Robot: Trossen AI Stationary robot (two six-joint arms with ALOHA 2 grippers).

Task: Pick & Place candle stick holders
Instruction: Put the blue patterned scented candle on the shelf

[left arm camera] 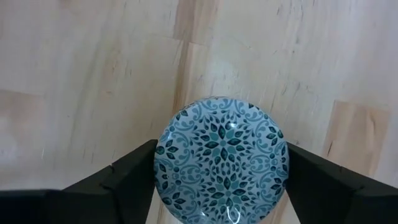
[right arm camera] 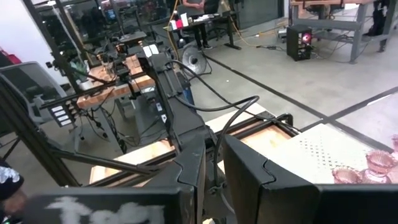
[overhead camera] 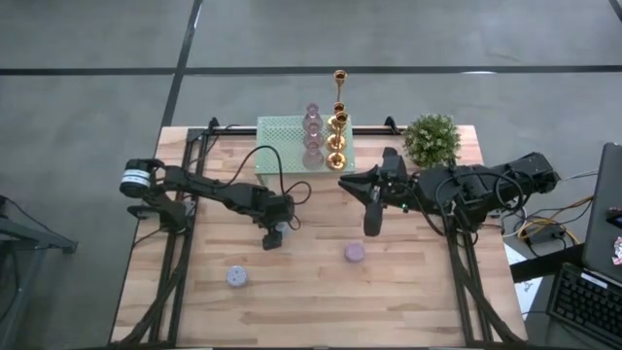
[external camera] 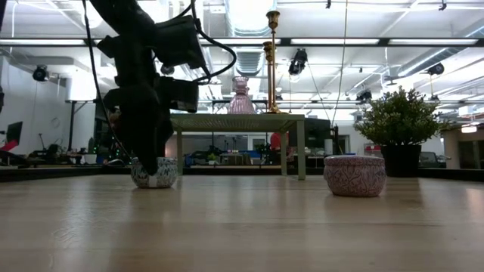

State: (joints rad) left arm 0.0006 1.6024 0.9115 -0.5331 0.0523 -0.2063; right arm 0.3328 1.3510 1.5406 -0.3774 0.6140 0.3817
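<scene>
Candle stick holders are spread over the counter (overhead camera: 408, 301): the left pincer (left arm camera: 221, 171) is down around a blue patterned holder (left arm camera: 222, 158), its fingers (left arm camera: 127, 168) spread on either side of the round lid, though actual contact cannot be told. From that holder, another blue holder (overhead camera: 237, 277) lies nearer the front edge, a mauve holder (overhead camera: 355, 253) sits to its right, and gold candlesticks (overhead camera: 336, 126) with pink glass holders (overhead camera: 313, 131) stand on the green mesh rack (overhead camera: 282, 141) behind. The right pincer (overhead camera: 372, 226) hangs above the mauve holder, nearly closed and empty.
</scene>
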